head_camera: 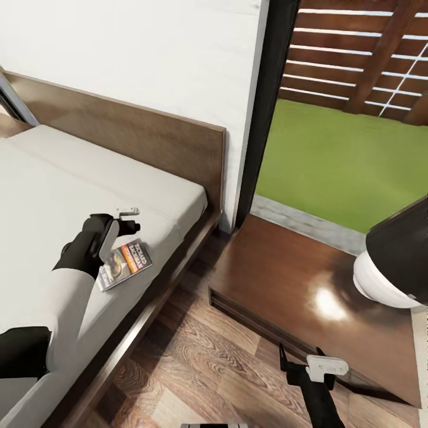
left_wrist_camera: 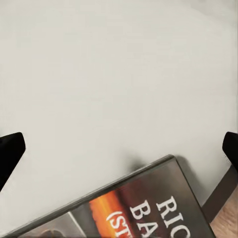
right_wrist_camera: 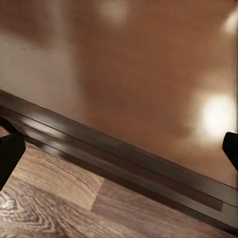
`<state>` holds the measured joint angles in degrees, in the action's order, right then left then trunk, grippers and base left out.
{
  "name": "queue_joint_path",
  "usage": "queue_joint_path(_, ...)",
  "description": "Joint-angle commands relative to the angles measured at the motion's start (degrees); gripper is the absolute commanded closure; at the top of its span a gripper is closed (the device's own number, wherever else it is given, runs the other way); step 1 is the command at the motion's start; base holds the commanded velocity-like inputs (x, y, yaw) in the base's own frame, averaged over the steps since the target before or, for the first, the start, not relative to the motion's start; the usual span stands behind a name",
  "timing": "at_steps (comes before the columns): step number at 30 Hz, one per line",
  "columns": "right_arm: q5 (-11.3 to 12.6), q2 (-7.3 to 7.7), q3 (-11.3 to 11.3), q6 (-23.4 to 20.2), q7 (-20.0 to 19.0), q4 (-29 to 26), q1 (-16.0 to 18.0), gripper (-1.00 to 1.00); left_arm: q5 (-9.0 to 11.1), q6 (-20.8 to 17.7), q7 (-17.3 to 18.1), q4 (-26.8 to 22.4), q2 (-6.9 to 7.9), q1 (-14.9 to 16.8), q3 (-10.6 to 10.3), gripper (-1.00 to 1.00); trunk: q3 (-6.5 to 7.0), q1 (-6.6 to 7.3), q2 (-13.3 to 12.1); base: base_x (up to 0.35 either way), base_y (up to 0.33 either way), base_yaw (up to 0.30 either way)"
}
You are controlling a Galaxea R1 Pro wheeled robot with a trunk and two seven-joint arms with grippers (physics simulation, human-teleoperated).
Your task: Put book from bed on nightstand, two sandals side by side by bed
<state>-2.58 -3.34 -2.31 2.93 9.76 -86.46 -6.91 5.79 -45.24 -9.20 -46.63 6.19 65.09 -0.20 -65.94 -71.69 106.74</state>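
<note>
The book (head_camera: 125,265) lies flat on the pale mattress of the bed (head_camera: 53,178), close to its side edge. Its dark cover with the orange band shows in the left wrist view as the book (left_wrist_camera: 148,208). My left gripper (head_camera: 132,218) hovers open just beyond the book's far edge, with nothing between its fingers (left_wrist_camera: 8,153). The glossy brown nightstand (head_camera: 285,279) stands right of the bed, by the window. My right gripper (head_camera: 302,356) hangs open over the floor at the nightstand's front edge (right_wrist_camera: 124,148). The two sandals are out of view.
A strip of wood-plank floor (head_camera: 178,351) runs between the bed frame (head_camera: 172,279) and the nightstand. The headboard (head_camera: 148,137) and white wall stand behind. A rounded black and white body (head_camera: 389,267) hangs over the nightstand's right side. A dark-framed window (head_camera: 345,148) shows grass.
</note>
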Motion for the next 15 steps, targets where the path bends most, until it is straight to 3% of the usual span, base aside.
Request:
queue_joint_path(1,-0.3,0.00,-0.1,0.1,0.3,0.0,0.0,-1.00,0.6,-0.6,-0.7,-0.7,0.02,0.0,0.0,-1.00,0.16,0.23,-0.4,0.000,0.000,0.000)
queue_joint_path(9,-0.2,-0.01,-0.1,0.0,0.3,0.1,0.0,-1.00,0.6,-4.6,-1.9,-7.8,0.06,-0.3,-0.1,-1.00,1.59,1.98,-3.6,0.000,0.000,0.000)
queue_joint_path(10,-0.2,-0.06,-0.1,0.0,0.3,0.3,0.0,-1.00,0.6,-6.9,-2.0,-14.0,0.81,-1.2,-0.1,-1.00,1.77,2.20,-4.0,0.000,0.000,0.000)
queue_joint_path(12,-0.2,-0.07,-0.1,0.0,0.3,0.5,0.0,-1.00,0.7,-7.4,-2.0,-16.6,1.15,-2.0,-0.1,-1.00,2.13,2.64,-4.8,0.000,0.000,0.000)
queue_joint_path(15,-0.2,-0.08,0.0,0.0,0.3,0.8,0.0,-1.00,0.7,-9.3,-2.0,-25.2,1.57,-5.7,0.0,-1.00,2.67,3.30,-6.0,0.000,0.000,0.000)
